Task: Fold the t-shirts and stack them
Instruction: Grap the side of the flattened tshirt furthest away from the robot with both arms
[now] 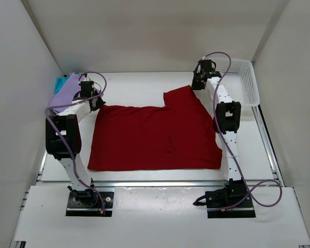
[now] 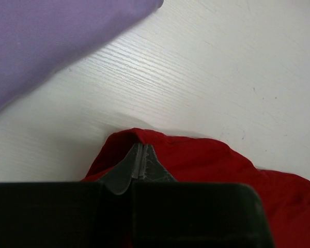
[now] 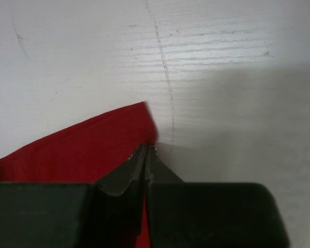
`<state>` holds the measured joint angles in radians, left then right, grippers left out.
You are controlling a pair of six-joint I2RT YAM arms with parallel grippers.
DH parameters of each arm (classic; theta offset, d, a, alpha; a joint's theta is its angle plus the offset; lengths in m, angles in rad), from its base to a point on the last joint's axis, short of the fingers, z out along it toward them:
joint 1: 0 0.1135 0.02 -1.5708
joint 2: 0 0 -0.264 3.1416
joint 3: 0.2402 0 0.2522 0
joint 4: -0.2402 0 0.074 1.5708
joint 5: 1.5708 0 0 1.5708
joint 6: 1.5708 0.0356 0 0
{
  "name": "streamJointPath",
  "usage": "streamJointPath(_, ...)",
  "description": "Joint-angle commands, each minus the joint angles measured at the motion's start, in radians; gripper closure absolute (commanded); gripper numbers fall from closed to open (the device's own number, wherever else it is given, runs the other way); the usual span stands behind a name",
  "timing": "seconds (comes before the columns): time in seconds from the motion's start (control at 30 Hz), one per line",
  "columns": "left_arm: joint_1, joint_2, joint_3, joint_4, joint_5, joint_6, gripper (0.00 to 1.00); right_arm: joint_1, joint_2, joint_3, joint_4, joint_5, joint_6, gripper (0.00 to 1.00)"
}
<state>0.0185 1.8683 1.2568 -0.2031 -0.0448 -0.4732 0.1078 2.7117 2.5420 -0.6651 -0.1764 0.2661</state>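
The deep red t-shirt (image 1: pixel 155 137) lies spread on the white table. My left gripper (image 1: pixel 95 102) is shut on its far-left corner (image 2: pixel 196 155), the cloth bunched over the fingertips. My right gripper (image 1: pixel 196 82) is shut on its far-right sleeve corner (image 3: pixel 93 150). The lavender t-shirt (image 1: pixel 66 93) lies folded at the far left, on the teal t-shirt (image 1: pixel 58 82), of which only an edge shows. The lavender one fills the upper left of the left wrist view (image 2: pixel 51 41).
A white lattice basket (image 1: pixel 243 80) stands at the far right, just behind my right arm. White walls close in the table on three sides.
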Motion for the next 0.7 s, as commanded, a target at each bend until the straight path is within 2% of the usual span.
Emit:
streamJointPath(0.0, 0.012, -0.067, -0.023, 0.018, 0.008, -0.018, 1.00, -0.002, -0.046, 0.063, -0.040, -0.021, -0.002, 1.00)
streamJointPath(0.2, 0.017, -0.110, -0.045, 0.025, 0.019, -0.016, 1.00, 0.024, -0.121, 0.127, -0.180, 0.003, -0.039, 1.00)
streamJointPath(0.37, 0.008, -0.141, -0.053, 0.021, 0.025, -0.024, 1.00, 0.041, -0.150, 0.120, -0.281, 0.040, -0.044, 1.00)
streamJointPath(0.47, 0.006, -0.167, -0.062, 0.010, 0.029, -0.024, 1.00, 0.056, -0.211, 0.060, -0.310, 0.067, -0.056, 1.00)
streamJointPath(0.53, 0.009, -0.176, -0.072, 0.013, 0.030, -0.018, 1.00, 0.050, -0.292, -0.021, -0.344, 0.040, -0.067, 1.00)
streamJointPath(0.57, 0.009, -0.176, -0.077, 0.010, 0.025, -0.013, 1.00, 0.052, -0.315, -0.120, -0.343, 0.019, -0.076, 1.00)
streamJointPath(0.6, 0.000, -0.182, -0.088, 0.017, 0.011, -0.007, 1.00, 0.059, -0.407, -0.287, -0.321, 0.026, -0.073, 1.00)
streamJointPath(0.63, -0.003, -0.173, -0.089, 0.018, -0.001, 0.007, 1.00, 0.061, -0.555, -0.407, -0.212, 0.032, -0.073, 1.00)
streamJointPath(0.67, -0.005, -0.167, -0.089, 0.001, -0.018, 0.008, 1.00, 0.064, -0.642, -0.716, 0.003, 0.003, -0.042, 1.00)
